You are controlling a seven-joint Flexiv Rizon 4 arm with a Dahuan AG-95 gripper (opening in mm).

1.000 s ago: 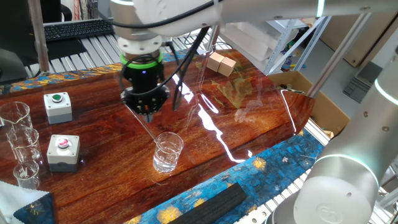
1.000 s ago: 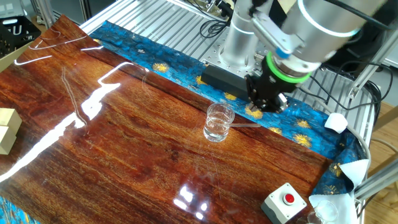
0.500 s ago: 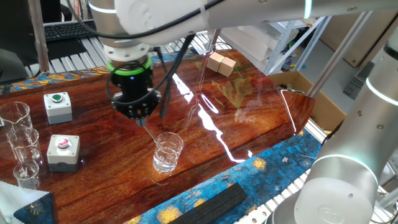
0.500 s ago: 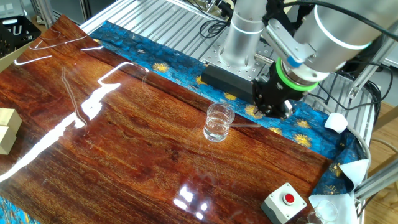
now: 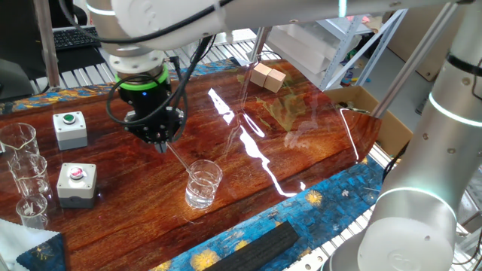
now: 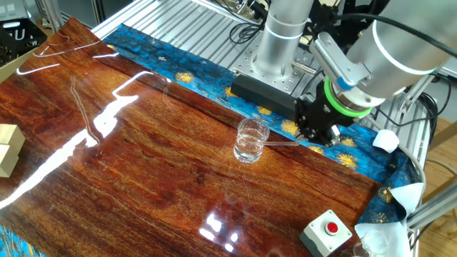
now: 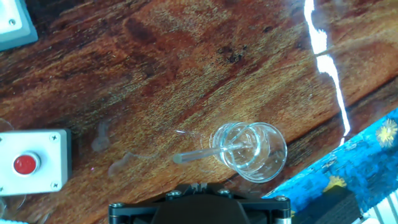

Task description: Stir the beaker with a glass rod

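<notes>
The beaker [image 5: 203,183] stands upright on the wooden table, and shows in the other fixed view [image 6: 251,139] and in the hand view [image 7: 250,151]. The glass rod [image 5: 181,160] leans in it, lower end inside, upper end sticking out over the rim towards my gripper [image 5: 160,143]. The rod also shows in the other fixed view [image 6: 284,143] and the hand view [image 7: 202,153]. My gripper hangs beside the beaker near the rod's upper end [image 6: 323,137]. Its fingertips look closed together at the bottom edge of the hand view [image 7: 198,185], and the rod's end stops short of them.
Two grey button boxes, one green [image 5: 69,128] and one red [image 5: 77,183], sit left of the beaker. Three clear beakers [image 5: 24,177] stand at the far left. Wooden blocks [image 5: 268,76] lie at the back. A black bar [image 5: 257,247] lies on the blue cloth in front.
My gripper has moved sideways away from the beaker, towards the button boxes. The rod and the beaker have stayed in place.
</notes>
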